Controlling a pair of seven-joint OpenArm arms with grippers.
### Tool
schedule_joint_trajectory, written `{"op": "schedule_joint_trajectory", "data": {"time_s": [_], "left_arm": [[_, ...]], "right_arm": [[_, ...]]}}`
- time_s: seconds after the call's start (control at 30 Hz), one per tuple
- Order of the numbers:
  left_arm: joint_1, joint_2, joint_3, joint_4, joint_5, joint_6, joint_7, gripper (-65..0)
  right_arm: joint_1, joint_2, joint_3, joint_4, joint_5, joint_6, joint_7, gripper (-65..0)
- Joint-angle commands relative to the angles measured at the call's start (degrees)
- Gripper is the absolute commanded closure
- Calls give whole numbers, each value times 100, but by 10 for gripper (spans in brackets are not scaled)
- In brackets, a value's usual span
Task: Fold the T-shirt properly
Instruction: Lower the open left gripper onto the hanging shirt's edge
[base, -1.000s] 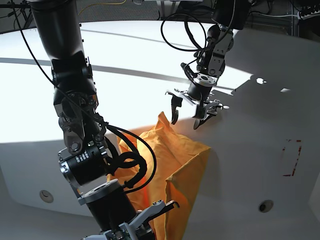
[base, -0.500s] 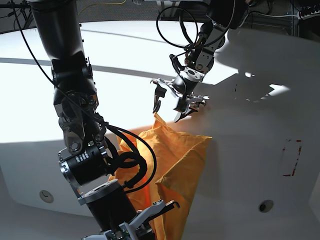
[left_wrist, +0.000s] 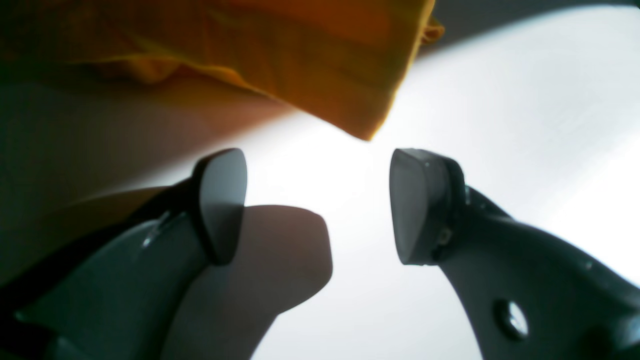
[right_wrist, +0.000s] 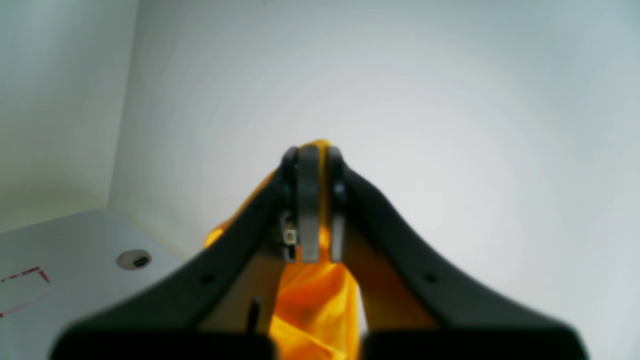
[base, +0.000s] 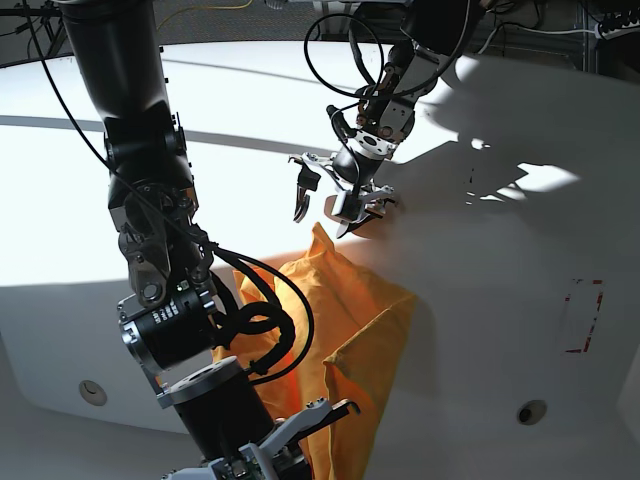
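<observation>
Orange-yellow T-shirt (base: 345, 330) bunched and lifted over the white table (base: 520, 280), in the lower middle of the base view, with one pointed corner standing up near the centre. Lower and left parts of the cloth hidden behind the big dark arm in the foreground and cut off by the bottom edge. No print and no neck tag to make out in any view; folds too crumpled to tell sleeve from hem.

Right gripper (right_wrist: 313, 200) closed tight on a fold of the T-shirt (right_wrist: 315, 305), pads pressed together with orange cloth coming out above and below them. In the base view only one finger of it visible at the bottom edge, rest cut off. Right wrist picture blurred; a small round hole (right_wrist: 134, 260) and a red corner mark (right_wrist: 22, 276) on the table just readable.

Left gripper (base: 325, 200) above the raised corner, jaws standing wide apart, nothing between them, not touching the cloth. In the left wrist view, edge of the T-shirt (left_wrist: 320, 65) hanging in the upper part, just beyond the fingertips (left_wrist: 222, 200); left side of that picture dark and hard to read.
</observation>
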Motion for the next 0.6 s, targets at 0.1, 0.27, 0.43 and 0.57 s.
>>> {"op": "schedule_joint_trajectory", "data": {"time_s": [0.1,0.27,0.43,0.57], "left_arm": [[-45,113,-12,252,-23,9,-198,-408],[87,87,-12,533,-23,9,-189,-408],[201,78,-12,744,-23,9,-180,-408],[192,105,-12,780,-23,9,-180,-408]], "right_arm": [[217,-12,31,60,-23,-69,219,-6],[217,-12,31,51,-23,-69,219,-6],[217,-12,31,51,-23,-69,219,-6],[217,-12,31,51,-23,-69,219,-6]]}}
